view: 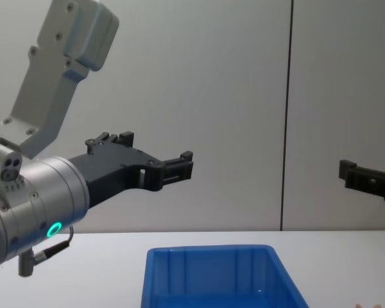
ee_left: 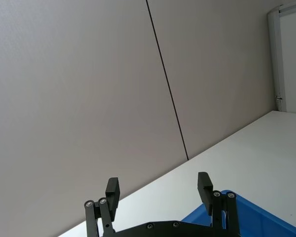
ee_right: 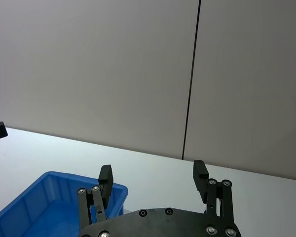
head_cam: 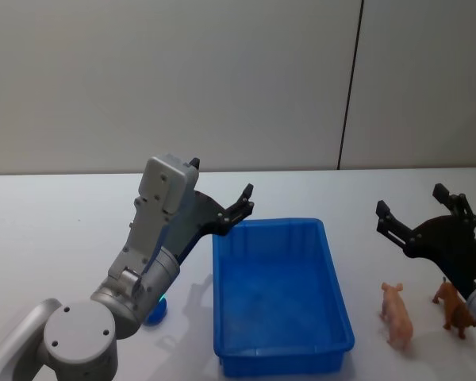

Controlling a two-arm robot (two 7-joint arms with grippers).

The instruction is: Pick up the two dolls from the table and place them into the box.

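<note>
White surface (head_cam: 55,230) carries the blue box (head_cam: 276,225). Pink pig (head_cam: 397,313) and brown animal (head_cam: 454,308) stand right of it, near the right gripper (head_cam: 411,200). Left gripper (head_cam: 220,179) hangs raised by the box's left side. Both jaws spread. Blue item (head_cam: 155,312), possibly a toy, beneath left arm (head_cam: 155,238).

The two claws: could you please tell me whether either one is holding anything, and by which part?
Nothing is held. The left claw and the right claw both hang open; the pink pig and the brown animal stand on the table.

Open-topped box (head_cam: 334,266), free air above; pig (head_cam: 397,315) close alongside.
</note>
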